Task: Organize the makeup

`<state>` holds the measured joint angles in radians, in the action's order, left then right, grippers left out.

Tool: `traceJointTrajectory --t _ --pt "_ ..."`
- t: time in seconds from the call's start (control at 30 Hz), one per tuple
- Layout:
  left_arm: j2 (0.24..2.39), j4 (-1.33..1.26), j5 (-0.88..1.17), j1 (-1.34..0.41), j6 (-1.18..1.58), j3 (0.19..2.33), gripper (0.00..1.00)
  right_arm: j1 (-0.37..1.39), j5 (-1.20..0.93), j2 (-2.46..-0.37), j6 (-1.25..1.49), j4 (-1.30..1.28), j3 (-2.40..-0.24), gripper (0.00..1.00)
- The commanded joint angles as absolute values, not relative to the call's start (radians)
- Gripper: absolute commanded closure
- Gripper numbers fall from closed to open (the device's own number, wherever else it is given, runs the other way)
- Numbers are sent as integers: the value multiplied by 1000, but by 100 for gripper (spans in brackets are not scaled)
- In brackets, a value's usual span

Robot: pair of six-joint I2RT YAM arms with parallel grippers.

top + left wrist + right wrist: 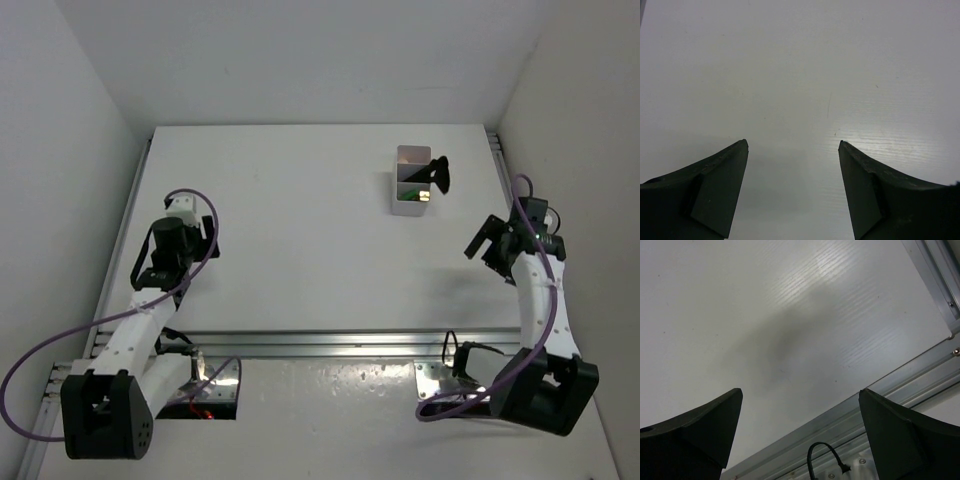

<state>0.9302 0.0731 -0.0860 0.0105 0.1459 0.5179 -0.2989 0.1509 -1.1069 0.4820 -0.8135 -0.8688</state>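
The makeup shows only in the top view, inside the white compartmented box (408,158) at the back right. Black brush ends (438,174) lean out over its right rim, and a green bit (405,209) lies at its near end. My right gripper (480,248) hangs open in front of the box and to its right, apart from it, with nothing between its fingers (715,425). Far to the left, my left gripper (210,238) is open over bare table. Its fingers (720,185) hold nothing.
An aluminium rail (330,345) crosses the table's near side between the arm bases. In the right wrist view the rail (850,420) and a black cable loop (822,455) lie below the fingers. White walls close in the table on the left, back and right.
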Motion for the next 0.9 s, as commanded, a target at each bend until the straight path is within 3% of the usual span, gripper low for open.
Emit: traceJointTrajectory --t 0.0,0.87 --pt "905 63 -91 -3 166 512 21 -302 144 -1046 535 -850 -851 0" --pt "868 95 -81 -31 193 503 21 -298 160 -877 554 -830 -813 0"
